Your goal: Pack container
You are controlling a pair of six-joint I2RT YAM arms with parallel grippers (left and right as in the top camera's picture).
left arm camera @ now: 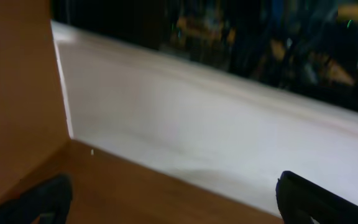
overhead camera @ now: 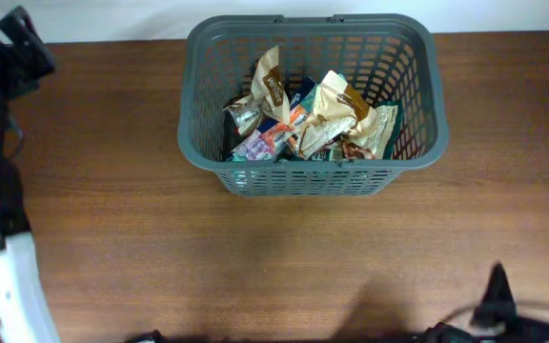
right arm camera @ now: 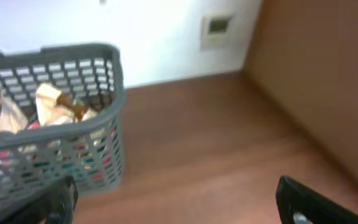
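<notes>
The container point(overhead camera: 191, 105), a dark grey slotted basket, stands at the back middle of the wooden table point(overhead camera: 255, 257). Several crumpled snack packets point(overhead camera: 313, 119) lie inside it. The right wrist view shows the container point(right arm camera: 48, 53) at the left, with packets point(right arm camera: 55, 102) visible above its rim. My left gripper point(overhead camera: 22, 38) is at the table's far left back corner, well away from the basket. It point(left arm camera: 176, 208) stands open, with only table and wall between its fingers. My right gripper point(overhead camera: 495, 291) is at the front right edge. It point(right arm camera: 179, 208) is open over bare table.
A white wall point(left arm camera: 216, 130) runs behind the table. A brown panel point(left arm camera: 17, 93) rises at the left end and another brown panel point(right arm camera: 316, 74) at the right end. A small wall plate point(right arm camera: 217, 28) sits on the wall beyond the basket.
</notes>
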